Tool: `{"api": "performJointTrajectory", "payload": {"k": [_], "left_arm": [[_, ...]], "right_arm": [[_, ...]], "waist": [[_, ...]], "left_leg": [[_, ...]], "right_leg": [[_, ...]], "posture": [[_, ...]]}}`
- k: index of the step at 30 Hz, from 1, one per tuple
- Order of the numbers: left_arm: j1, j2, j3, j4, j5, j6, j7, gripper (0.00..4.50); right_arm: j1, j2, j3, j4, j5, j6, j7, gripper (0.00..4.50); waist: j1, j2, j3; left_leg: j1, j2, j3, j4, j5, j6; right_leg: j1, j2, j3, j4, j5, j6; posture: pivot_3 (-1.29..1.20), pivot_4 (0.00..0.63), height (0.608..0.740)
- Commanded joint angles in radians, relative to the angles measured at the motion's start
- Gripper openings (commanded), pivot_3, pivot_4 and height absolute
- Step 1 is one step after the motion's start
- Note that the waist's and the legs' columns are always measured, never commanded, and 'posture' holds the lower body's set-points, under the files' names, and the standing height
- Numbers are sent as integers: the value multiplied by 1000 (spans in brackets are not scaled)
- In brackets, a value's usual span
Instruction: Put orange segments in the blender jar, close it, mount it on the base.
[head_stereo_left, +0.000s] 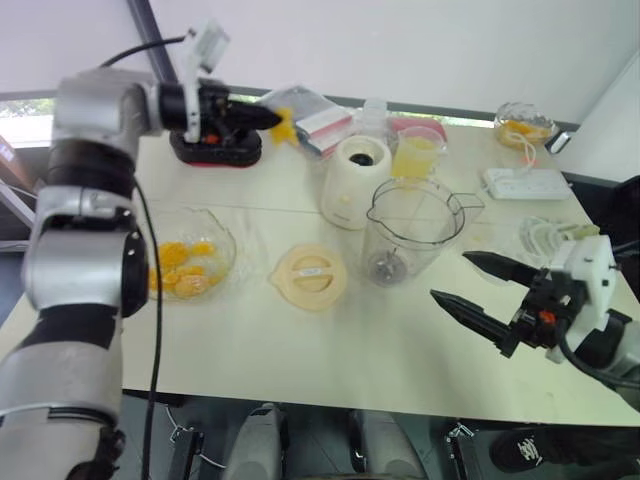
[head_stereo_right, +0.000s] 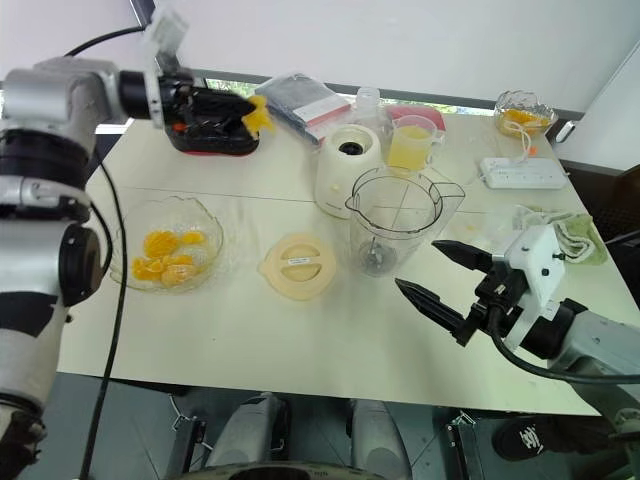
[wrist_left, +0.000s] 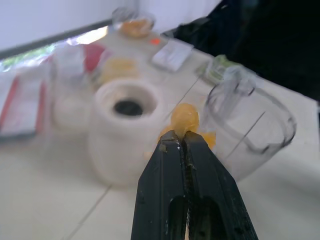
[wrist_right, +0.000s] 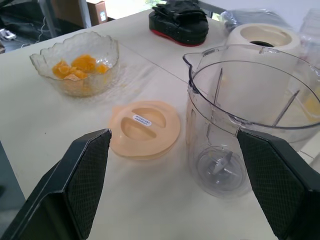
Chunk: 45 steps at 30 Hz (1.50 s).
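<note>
Left wrist view first: left gripper (wrist_left: 181, 140) open or closed?

Closed. Fingers (wrist_left: 165, 190) pressed tight together, pinching an orange segment (wrist_left: 184, 119) at the very tips.

Whereabouts over the table (head_stereo_left: 300, 350)?

Up in the air above the far left part, close to a black and red object (head_stereo_left: 215, 150), left of the cream blender base (head_stereo_left: 355, 180). Well apart from the blender jar (head_stereo_left: 440, 240).

And the jar?

Upright near the middle of the table, just in front of the base and not mounted on it. Lid off. Nothing inside but the blade (wrist_right: 220, 165) at the bottom.

Lid?

Flat on the table, cream lid (head_stereo_left: 311, 276), just left of the jar, between the jar and a glass bowl (head_stereo_left: 222, 238).

More fruit anywhere?

Other segments (head_stereo_left: 182, 272) heaped in that bowl, on the left side of the table.

Right gripper (head_stereo_left: 449, 277)?

Spread wide, holding nothing. Well up over the table to the right of the jar, pointing toward it, near but not touching.

Anything else behind?

A measuring cup of yellow juice (head_stereo_left: 418, 155) just right of the base, a white power strip (head_stereo_left: 527, 183) toward the far right, and a small glass dish (head_stereo_left: 522, 122) with something orange inside at the far right corner.
</note>
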Motion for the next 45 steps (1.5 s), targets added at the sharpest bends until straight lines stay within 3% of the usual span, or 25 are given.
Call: {"api": "performJointTrajectory", "payload": {"k": [1, 13, 22, 25, 30, 39, 45], "left_arm": [[-106, -90, 9, 106, 12, -113, 12, 39], [-153, -409, 13, 308, 68, -328, 96, 39], [-92, -476, -21, 326, 149, -371, 56, 39], [-77, -479, -29, 317, 167, -386, 22, 1354], [-71, -478, -4, 306, 155, -399, 26, 3960], [-70, -439, 75, 243, 88, -406, 27, 3960], [14, -352, 109, 120, 30, -325, -30, 3960]], "right_arm": [[16, 20, -38, -52, 4, -29, -31, 4217], [142, 82, -84, -150, 5, -53, -131, 4217], [231, 99, -88, -194, 10, -94, -176, 4217], [247, 95, -91, -194, 10, -106, -181, 4217], [256, 90, -87, -193, 3, -114, -186, 4217], [316, 117, -137, -169, -32, -127, -162, 4217], [349, 190, -143, -166, -115, -148, -208, 4217]], "waist": [[1, 0, 0], [0, 0, 0], [-1, 0, 0], [1, 0, 0], [1, 0, 0], [1, 0, 0], [-2, 1, -1]], "left_leg": [[0, 0, 0, 0, 0, 0], [0, 0, 0, 0, -1, 1], [0, 0, -1, 0, -1, 1], [0, 0, -1, 0, -1, 1], [0, 0, -2, 0, -1, 1], [0, 0, -2, 0, -1, 1], [0, 1, -2, 0, -1, 1]], "right_leg": [[0, 0, 0, 0, 0, 0], [0, 0, 1, -1, 0, 0], [0, 0, 1, -1, -2, -3], [0, 0, 2, -1, -2, -3], [0, 0, 2, -1, -2, -3], [0, 0, 2, -1, -2, -3], [0, 0, 2, -1, -2, -3]], "posture": [[0, 150, 740], [0, 150, 740], [0, 150, 740], [0, 150, 740], [0, 150, 740], [0, 150, 740], [0, 150, 740]]}}
